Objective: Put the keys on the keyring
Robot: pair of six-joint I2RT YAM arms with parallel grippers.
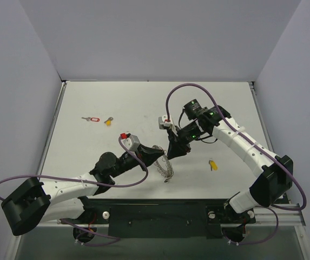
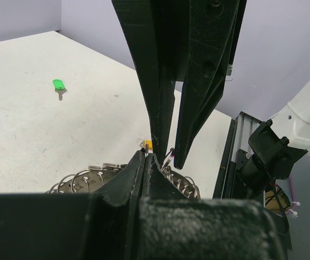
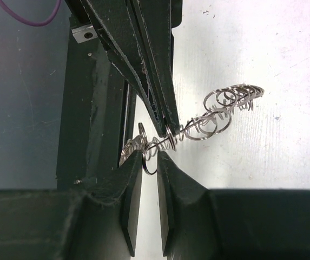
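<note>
The keyring, a floppy loop of small silver rings, hangs above the table near the front middle. My left gripper is shut on one of its links; in the left wrist view its jaws meet with no gap and the keyring sags behind them. My right gripper stands slightly open, with one small ring of the keyring loose in the gap. A red-tagged key and a yellow key lie far left. Another yellow key lies right, and a green key lies beyond.
The black rail holding the arm bases runs along the table's near edge. Purple cables loop over each arm. Grey walls enclose the table on three sides.
</note>
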